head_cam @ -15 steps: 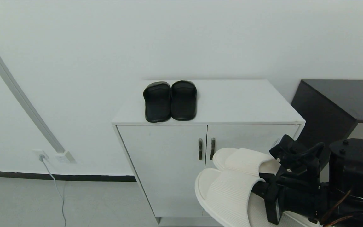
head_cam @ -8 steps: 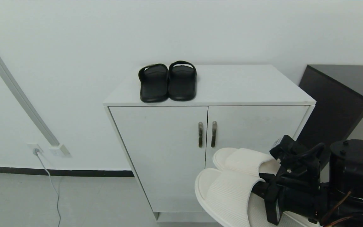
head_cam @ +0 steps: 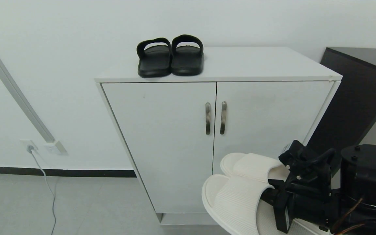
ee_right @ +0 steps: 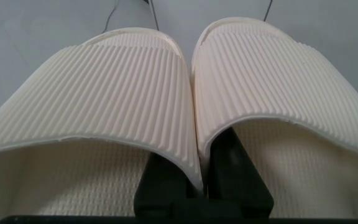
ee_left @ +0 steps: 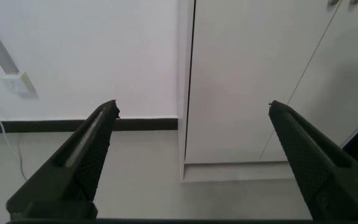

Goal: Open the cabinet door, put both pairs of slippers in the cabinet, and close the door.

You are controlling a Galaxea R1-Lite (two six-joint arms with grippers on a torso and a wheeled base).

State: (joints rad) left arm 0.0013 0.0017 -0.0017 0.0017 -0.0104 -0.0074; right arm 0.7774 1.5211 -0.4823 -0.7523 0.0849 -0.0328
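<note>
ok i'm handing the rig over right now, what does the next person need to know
Left gripper: jaws open, empty, pointing at the base of the cabinet.
Right gripper: shut on the white slippers, held as a pair low in front of the right door.
Black slippers: side by side on the cabinet top.
Done: white pair is in hand. Both doors are shut.
Left: open a door, put both pairs inside, close it.

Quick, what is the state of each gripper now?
Left gripper: open, empty.
Right gripper: shut on the white slippers.
</note>
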